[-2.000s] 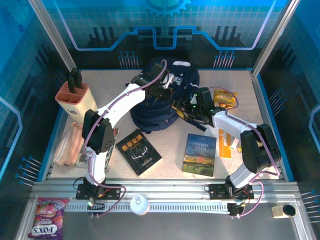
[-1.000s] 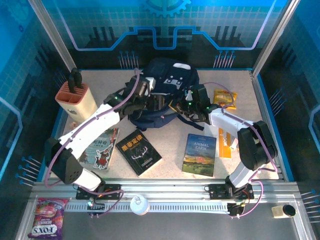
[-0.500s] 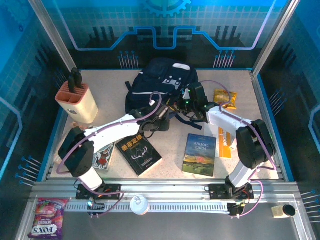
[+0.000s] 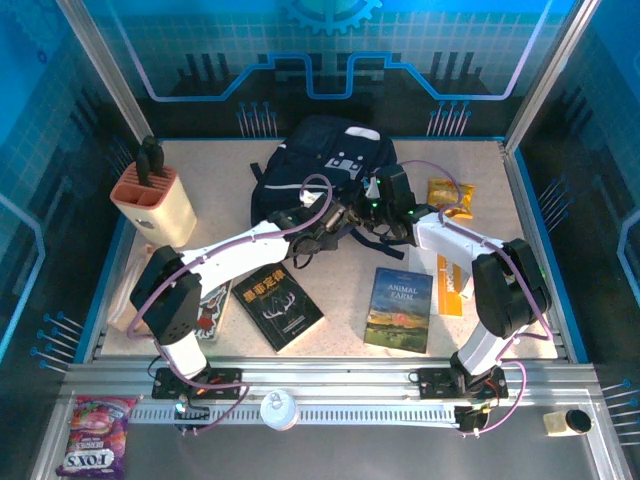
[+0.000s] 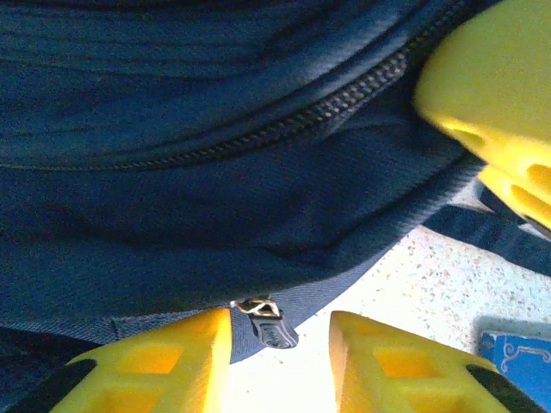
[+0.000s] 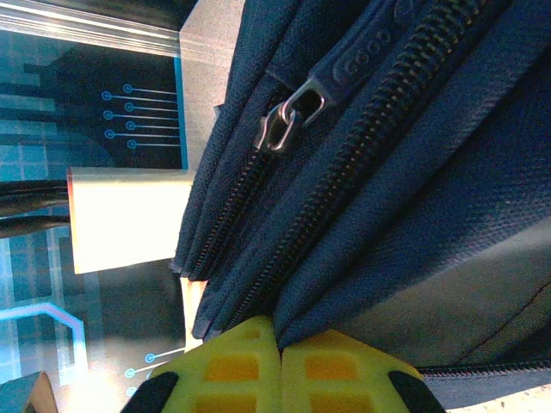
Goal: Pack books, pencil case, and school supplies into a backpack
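Bearing "ANIMAL FARM", one book (image 4: pixel 399 308) lies near backpack (image 4: pixel 325 165).

Speckled table (image 4: pixel 342 325) under backpack (image 4: pixel 320 150), books (image 4: pixel 400 308)

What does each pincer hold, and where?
The right pincer pinches the backpack at a fabric fold beside a zipper. The left pincer holds nothing; a zipper pull hangs between its open jaws.

Left pincer (image 5: pixel 280 334) parted, right pincer (image 6: pixel 281 337) shut
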`<state>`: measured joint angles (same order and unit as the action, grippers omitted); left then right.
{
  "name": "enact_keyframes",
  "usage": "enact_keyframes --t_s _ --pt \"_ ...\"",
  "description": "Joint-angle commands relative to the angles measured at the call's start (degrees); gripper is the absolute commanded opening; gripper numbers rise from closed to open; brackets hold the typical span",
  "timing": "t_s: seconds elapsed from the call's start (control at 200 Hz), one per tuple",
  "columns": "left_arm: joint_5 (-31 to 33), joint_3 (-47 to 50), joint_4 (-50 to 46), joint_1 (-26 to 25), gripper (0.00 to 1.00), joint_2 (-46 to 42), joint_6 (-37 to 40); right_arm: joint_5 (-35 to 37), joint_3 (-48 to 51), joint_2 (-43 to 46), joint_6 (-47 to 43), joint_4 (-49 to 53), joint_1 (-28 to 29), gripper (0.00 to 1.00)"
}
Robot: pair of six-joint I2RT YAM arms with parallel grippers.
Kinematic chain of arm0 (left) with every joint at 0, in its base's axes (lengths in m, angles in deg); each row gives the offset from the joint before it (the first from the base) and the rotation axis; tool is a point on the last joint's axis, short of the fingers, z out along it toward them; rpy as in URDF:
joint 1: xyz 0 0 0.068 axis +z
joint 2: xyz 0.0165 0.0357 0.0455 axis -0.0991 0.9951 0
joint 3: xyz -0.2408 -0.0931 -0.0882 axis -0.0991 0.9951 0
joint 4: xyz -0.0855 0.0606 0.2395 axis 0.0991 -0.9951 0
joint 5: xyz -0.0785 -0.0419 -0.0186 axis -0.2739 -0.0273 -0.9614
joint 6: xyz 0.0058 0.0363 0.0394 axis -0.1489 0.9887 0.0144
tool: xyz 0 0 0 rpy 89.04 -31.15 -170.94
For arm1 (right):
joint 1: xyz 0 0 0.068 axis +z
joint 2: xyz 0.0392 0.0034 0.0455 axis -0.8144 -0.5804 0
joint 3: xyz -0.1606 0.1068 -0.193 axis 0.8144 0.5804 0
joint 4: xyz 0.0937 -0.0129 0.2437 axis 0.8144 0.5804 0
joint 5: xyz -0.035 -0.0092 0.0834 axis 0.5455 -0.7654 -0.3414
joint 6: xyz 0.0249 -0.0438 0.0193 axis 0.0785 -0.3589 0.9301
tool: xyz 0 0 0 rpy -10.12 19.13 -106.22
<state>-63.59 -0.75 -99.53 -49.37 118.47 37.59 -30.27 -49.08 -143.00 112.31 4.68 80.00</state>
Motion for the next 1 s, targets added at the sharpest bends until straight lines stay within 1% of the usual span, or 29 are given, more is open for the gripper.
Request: enact_keyframes --t_s 0.0,0.035,0.1,0.15,0.275,0.41,0.57,0.67,0.765,0.85,0.995 --pt "2.1 1.5 0.6 0.0 0.35 0.2 -2.4 -2.5 -3.3 0.8 -1.3 -2.6 0.7 0.02" --pt "1.9 1.6 0.6 0.1 0.34 0.4 -2.4 -2.5 -3.4 0.7 -1.3 -2.6 0.8 0.02" --pt "1.8 1.5 0.1 0.1 0.28 0.9 -2.5 -2.4 -3.5 0.7 -1.3 -2.6 0.7 0.02" --pt "1.7 1.6 -0.5 0.0 0.25 1.1 -2.8 -2.4 -3.7 0.7 -1.4 -2.5 0.7 0.02" --pt "1.6 2.8 -0.2 -0.1 0.23 1.2 -3.7 -2.1 -4.4 0.7 -1.9 -1.8 0.4 0.02" --pt "3.0 2.9 -1.2 0.0 0.19 0.9 -3.7 -1.8 -5.0 0.8 -2.6 -0.7 0.4 0.02" --pt "3.4 3.4 0.0 -0.1 0.20 0.1 -2.7 -1.5 -4.7 0.9 -2.7 -0.6 0.4 0.03" --pt "2.6 3.2 0.9 0.0 0.29 0.6 -1.3 -1.5 -4.4 0.8 -2.5 -0.7 0.3 0.03" --pt "3.1 2.5 0.4 0.0 0.33 1.5 -0.5 -1.6 -4.4 0.8 -2.5 -0.8 0.3 0.03" --pt "3.9 1.8 -0.2 0.0 0.32 2.1 -0.1 -1.7 -4.5 0.8 -2.6 -0.9 0.3 0.03" --pt "5.3 1.3 -1.4 0.0 0.24 2.4 -0.2 -1.5 -4.5 0.9 -2.8 -0.6 0.1 0.03"
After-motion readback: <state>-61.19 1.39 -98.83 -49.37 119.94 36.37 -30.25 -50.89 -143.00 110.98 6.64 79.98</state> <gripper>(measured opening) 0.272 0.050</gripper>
